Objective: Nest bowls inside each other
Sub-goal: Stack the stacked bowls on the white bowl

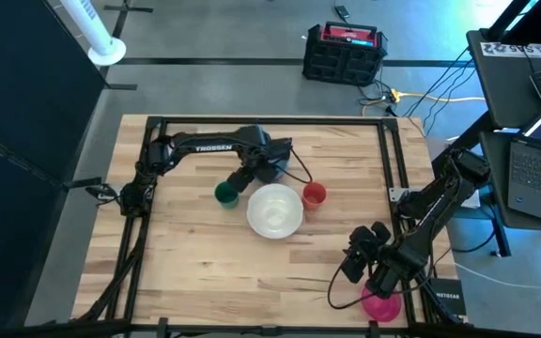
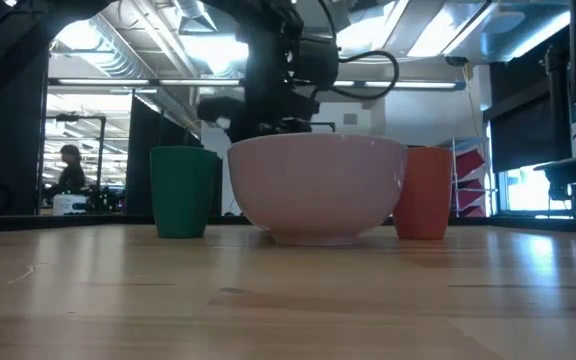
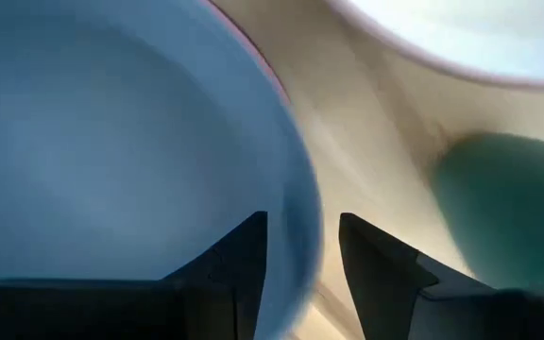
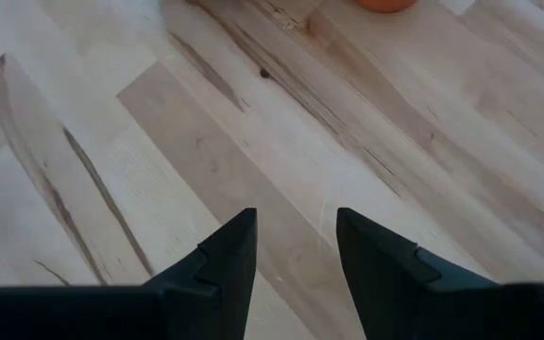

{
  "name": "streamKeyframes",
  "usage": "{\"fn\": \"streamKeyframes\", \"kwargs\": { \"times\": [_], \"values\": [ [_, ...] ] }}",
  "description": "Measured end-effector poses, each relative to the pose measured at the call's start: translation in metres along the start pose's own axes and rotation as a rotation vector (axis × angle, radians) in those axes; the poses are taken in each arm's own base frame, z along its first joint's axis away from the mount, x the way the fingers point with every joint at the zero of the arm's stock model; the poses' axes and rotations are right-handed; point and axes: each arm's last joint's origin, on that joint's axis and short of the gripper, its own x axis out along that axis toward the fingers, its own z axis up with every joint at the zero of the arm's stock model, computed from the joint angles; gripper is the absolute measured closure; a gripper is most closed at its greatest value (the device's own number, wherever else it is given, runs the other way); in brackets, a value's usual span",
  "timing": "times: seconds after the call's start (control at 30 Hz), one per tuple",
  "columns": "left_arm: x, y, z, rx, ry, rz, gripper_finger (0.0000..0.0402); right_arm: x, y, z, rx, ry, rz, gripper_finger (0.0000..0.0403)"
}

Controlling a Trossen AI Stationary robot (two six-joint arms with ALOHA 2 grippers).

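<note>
A light blue bowl (image 3: 111, 142) fills the left wrist view, with a thin pink edge (image 3: 270, 68) showing along its outer side. My left gripper (image 3: 300, 222) is open and points down, one finger inside the bowl's rim (image 3: 300, 179) and one outside; no touch shows. In the high view my left arm (image 1: 249, 176) hides that bowl. A whitish bowl (image 1: 274, 209), pale pink in the low view (image 2: 318, 190), rests on its base at the table's middle. A magenta bowl (image 1: 381, 303) sits at the near right edge, partly under my right arm. My right gripper (image 4: 296, 217) hangs open over bare wood.
A green cup (image 1: 225, 193) stands left of the whitish bowl and a red cup (image 1: 314, 194) right of it, both close to my left gripper. A black frame (image 1: 388, 160) runs along the tabletop's edges. Bare wood lies at the near left.
</note>
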Motion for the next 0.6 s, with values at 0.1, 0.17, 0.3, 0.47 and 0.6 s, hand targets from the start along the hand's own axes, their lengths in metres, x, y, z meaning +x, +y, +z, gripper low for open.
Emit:
{"fn": "streamKeyframes", "kwargs": {
  "times": [0.1, 0.17, 0.3, 0.47, 0.6],
  "values": [
    [0.006, 0.001, 0.004, -0.002, -0.022, 0.034, 0.0283, 0.0, 0.0, 0.0, -0.002, 0.003, -0.003, 0.0267],
    [0.011, 0.001, 0.006, -0.002, -0.031, 0.045, 0.0284, 0.0, 0.0, 0.0, -0.002, 0.01, -0.004, 0.0267],
    [0.018, 0.0, 0.005, -0.016, -0.011, 0.056, 0.033, 0.0, 0.0, -0.001, -0.001, 0.032, -0.006, 0.0267],
    [0.017, -0.001, 0.004, -0.017, 0.023, 0.07, 0.0377, 0.0, 0.0, -0.001, -0.001, 0.034, -0.006, 0.0267],
    [-0.002, 0.003, 0.005, -0.053, 0.029, 0.107, 0.0378, 0.0, -0.001, -0.001, -0.003, 0.033, -0.01, 0.0267]
  ]
}}
